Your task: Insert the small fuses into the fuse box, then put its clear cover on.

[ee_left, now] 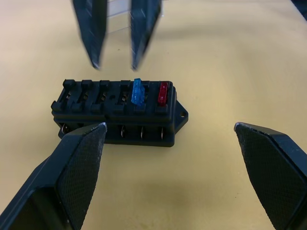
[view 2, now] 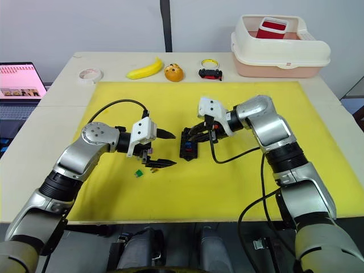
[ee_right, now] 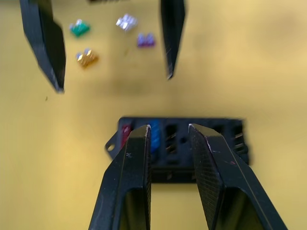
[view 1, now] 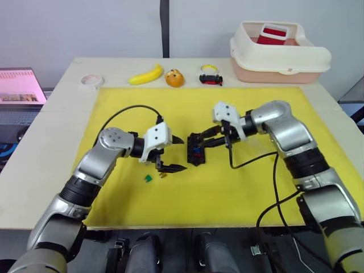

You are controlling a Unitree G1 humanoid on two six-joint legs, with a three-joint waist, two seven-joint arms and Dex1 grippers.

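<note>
The black fuse box (view 1: pixel 195 153) lies in the middle of the yellow mat. A blue fuse (ee_left: pixel 137 91) stands tall in one slot, with a red fuse (ee_left: pixel 163 92) seated beside it. My right gripper (view 1: pixel 196 139) hovers just over the box, its fingers (ee_right: pixel 139 158) a little apart and empty. My left gripper (view 1: pixel 177 153) is wide open just left of the box, facing its long side. Loose fuses lie under my left arm: green (ee_right: pixel 79 28), amber (ee_right: pixel 86 56), grey (ee_right: pixel 126 21) and purple (ee_right: pixel 146 40). The clear cover is partly in view.
A cream bin (view 1: pixel 278 57) holding a red object stands at the back right. Along the back edge lie a banana (view 1: pixel 145 74), an orange toy (view 1: pixel 174 78), a small toy car (view 1: pixel 211 78) and a tape roll (view 1: pixel 91 81). A laptop (view 1: pixel 20 85) sits far left.
</note>
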